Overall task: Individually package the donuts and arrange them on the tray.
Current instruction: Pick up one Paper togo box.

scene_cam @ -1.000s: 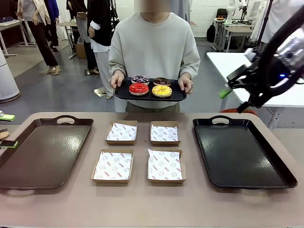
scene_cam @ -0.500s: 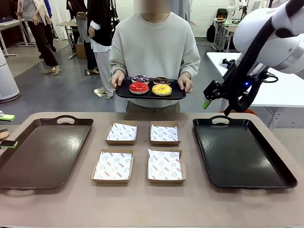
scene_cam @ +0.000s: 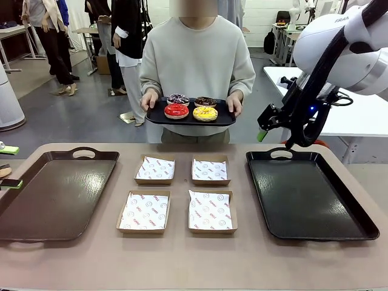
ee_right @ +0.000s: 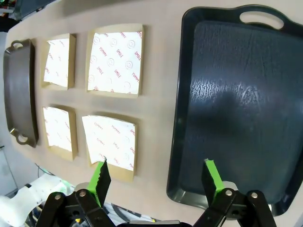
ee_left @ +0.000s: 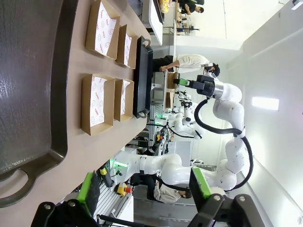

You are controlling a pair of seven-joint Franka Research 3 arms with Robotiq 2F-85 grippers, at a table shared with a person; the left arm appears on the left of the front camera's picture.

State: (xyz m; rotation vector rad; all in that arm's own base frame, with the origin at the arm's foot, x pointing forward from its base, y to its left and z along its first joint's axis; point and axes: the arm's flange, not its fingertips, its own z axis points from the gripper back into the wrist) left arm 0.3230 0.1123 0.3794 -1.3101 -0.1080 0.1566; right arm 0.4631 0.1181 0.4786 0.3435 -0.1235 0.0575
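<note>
Across the table a person holds a small black serving tray (scene_cam: 225, 120) with the donuts on it: red (scene_cam: 176, 110), yellow with sprinkles (scene_cam: 205, 113), dark chocolate (scene_cam: 205, 102) and chocolate with pale sprinkles (scene_cam: 178, 99). My right gripper (scene_cam: 279, 137) hangs open and bare above the far end of the black tray (scene_cam: 309, 194), to the right of the donuts. From above, that gripper (ee_right: 156, 176) looks down on the black tray (ee_right: 236, 104). My left gripper (scene_cam: 7, 167) stands open at the left edge by the brown tray (scene_cam: 57, 194); its green pads (ee_left: 87, 187) hold nothing.
Several paper-lined cardboard boxes lie between the two big trays: far left (scene_cam: 155, 169), far right (scene_cam: 210, 170), near left (scene_cam: 144, 211), near right (scene_cam: 211, 211). They also lie in the right wrist view (ee_right: 115, 56). Other people and tables stand behind the person.
My right arm has swung in from the right edge, leftward and down, to hang over the black tray's far end. The left gripper has stayed put.
</note>
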